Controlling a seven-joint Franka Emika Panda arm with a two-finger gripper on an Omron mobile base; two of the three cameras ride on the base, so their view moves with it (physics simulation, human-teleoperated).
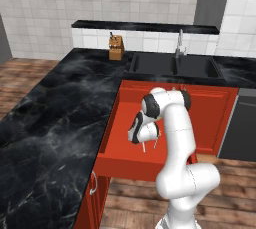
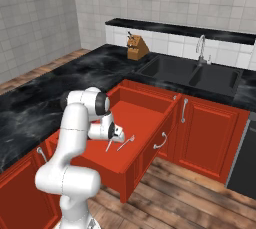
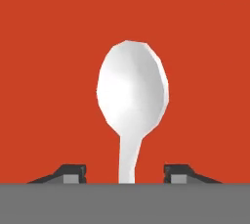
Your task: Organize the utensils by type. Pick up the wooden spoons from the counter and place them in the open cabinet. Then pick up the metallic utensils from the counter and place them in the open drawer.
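My gripper (image 3: 124, 174) hangs over the open red-orange drawer (image 1: 111, 125) (image 2: 146, 157), pointing down at its flat red floor (image 3: 49, 47). A white metal spoon (image 3: 132, 91) (image 2: 108, 146) (image 1: 144, 147) lies between my fingertips (image 3: 73, 173), bowl away from me. The fingers stand apart, with a gap on each side of its thin handle. I cannot tell whether the spoon rests on the floor. A second utensil, a fork (image 2: 126, 142) (image 1: 155, 143), lies in the drawer just beside it. The black marble counter (image 1: 50, 113) (image 2: 30, 108) runs alongside. The wooden spoons are out of view.
A wooden knife block (image 1: 116, 47) (image 2: 136, 47) stands at the back of the counter. A dark double sink (image 1: 175, 65) (image 2: 190, 75) with a faucet (image 1: 180, 43) sits behind the drawer. A dark appliance front (image 1: 240, 123) stands to the right, above the wood floor.
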